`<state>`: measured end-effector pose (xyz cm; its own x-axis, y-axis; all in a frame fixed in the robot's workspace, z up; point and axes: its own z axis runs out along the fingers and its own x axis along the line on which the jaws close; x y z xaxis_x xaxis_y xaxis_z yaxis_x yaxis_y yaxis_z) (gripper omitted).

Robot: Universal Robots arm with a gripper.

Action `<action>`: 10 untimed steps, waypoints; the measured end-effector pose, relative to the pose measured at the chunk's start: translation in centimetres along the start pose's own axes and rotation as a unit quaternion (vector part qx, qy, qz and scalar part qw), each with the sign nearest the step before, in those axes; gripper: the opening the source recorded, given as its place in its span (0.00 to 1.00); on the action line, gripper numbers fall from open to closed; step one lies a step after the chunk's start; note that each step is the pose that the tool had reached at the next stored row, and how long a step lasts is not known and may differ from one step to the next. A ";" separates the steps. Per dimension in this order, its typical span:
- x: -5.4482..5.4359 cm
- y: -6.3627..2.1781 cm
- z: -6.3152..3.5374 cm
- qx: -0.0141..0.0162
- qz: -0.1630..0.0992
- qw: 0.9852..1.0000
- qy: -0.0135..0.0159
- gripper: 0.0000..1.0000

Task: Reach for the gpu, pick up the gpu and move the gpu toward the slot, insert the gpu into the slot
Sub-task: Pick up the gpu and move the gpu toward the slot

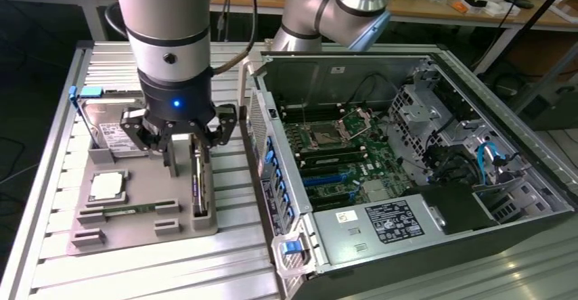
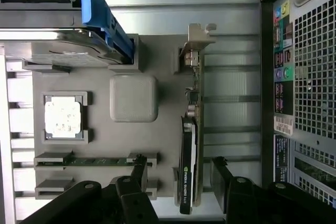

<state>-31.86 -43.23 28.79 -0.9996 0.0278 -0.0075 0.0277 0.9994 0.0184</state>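
Though wide apart, fingers (image 2: 139,170) either side of the upright gpu (image 2: 189,150).

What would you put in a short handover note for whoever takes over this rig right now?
The gripper is open and empty, low over the gpu with a finger on either side of it.
The gpu stands on edge in the grey holder, beside the open computer case.
Done: the reach.
Left: the gpu is not yet grasped, lifted, carried to the case or inserted into the slot.
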 end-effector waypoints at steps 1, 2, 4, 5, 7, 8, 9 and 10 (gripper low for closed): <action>0.0 -0.05 0.18 0.000 0.000 1.000 0.000 0.60; -0.1 -0.11 0.39 0.000 0.000 1.000 0.000 0.60; -0.1 -0.19 0.79 0.000 0.000 1.000 0.000 0.60; -0.2 -0.24 0.98 0.000 0.000 1.000 0.000 0.60; -0.2 -0.28 1.24 0.000 0.000 1.000 0.000 0.60; -0.2 -0.28 1.31 0.000 0.000 1.000 0.000 0.60; -0.2 -0.28 1.46 0.000 0.000 1.000 0.000 0.60; -0.2 -0.28 1.62 0.000 0.000 1.000 0.000 0.60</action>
<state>-31.67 -43.49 27.17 -0.9996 0.0278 -0.0070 0.0276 0.9994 0.0186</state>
